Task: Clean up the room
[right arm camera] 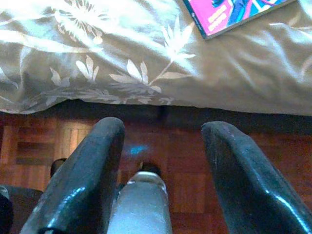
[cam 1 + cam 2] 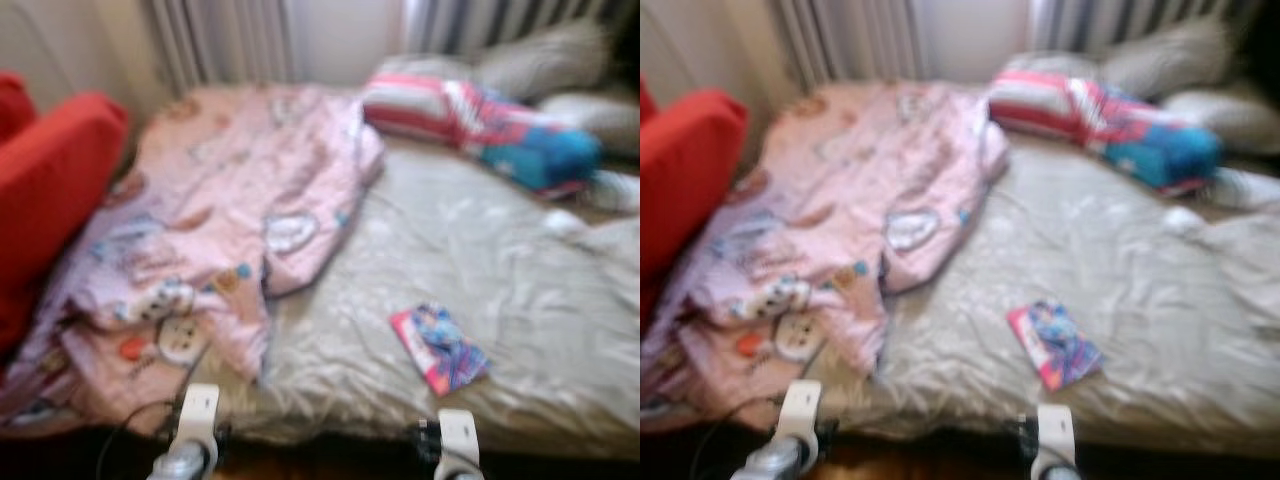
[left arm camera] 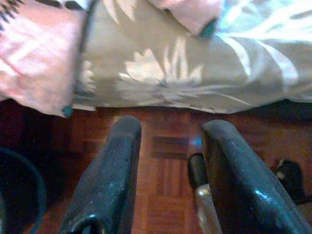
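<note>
A crumpled pink cartoon-print blanket covers the left half of the bed, and one edge hangs over the front. A thin pink and blue book lies on the grey leaf-patterned sheet near the front edge; its corner shows in the right wrist view. Both arms are held low in front of the bed. My left gripper is open over the wooden floor, below the sheet's edge. My right gripper is also open, with nothing in it, just short of the bed edge under the book.
A red armchair stands against the bed's left side. A striped red, white and blue bundle and grey pillows lie at the head. Parquet floor runs under the bed front. The eye views are blurred.
</note>
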Robot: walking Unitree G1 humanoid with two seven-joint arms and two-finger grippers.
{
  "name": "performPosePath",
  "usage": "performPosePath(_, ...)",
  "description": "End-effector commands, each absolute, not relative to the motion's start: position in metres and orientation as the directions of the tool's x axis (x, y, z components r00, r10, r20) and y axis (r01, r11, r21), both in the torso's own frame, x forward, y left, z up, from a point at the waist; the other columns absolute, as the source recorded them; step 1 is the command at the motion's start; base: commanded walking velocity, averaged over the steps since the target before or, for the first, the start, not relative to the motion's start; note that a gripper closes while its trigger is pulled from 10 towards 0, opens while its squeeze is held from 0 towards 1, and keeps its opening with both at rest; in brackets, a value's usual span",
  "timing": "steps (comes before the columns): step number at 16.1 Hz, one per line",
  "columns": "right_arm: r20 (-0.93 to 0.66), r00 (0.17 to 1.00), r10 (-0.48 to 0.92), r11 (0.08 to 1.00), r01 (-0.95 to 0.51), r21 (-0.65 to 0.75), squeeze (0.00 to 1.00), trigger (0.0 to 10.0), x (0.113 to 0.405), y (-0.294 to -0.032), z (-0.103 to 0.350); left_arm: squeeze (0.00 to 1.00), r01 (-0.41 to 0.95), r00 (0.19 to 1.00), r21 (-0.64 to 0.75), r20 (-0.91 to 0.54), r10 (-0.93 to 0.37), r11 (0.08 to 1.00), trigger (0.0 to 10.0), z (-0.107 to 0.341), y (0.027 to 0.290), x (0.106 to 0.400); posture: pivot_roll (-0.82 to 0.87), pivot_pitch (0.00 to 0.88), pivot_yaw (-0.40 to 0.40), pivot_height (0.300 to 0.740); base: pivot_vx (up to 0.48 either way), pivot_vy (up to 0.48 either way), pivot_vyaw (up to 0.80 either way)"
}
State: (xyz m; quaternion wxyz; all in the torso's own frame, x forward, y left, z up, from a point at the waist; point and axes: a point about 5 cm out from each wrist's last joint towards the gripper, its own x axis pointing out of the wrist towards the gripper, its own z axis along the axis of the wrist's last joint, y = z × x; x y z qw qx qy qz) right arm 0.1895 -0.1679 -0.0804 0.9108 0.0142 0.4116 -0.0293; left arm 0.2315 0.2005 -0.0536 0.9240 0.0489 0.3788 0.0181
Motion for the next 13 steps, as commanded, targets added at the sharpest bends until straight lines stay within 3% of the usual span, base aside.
performPosePath(1,-0.762,0.644,-0.069,0.996,0.082,-0.02,0.0,10.0,0.183,-0.1784,-0.0828,0.0,0.019,0.699,0.1,-0.713,0.058,0.995,10.0,-0.0574,0.1948,0.2274,0.01,0.104,0.028,0.74,0.0,0.0,0.0)
performPosePath(13,-0.746,0.662,-0.073,0.996,0.093,-0.014,0.0,10.0,0.1896,-0.1801,-0.0792,0.0,0.024,0.694,0.103,-0.717,0.058,0.994,10.0,-0.0599,0.1932,0.2236,0.01,0.113,0.014,0.74,0.0,-0.022,0.0)
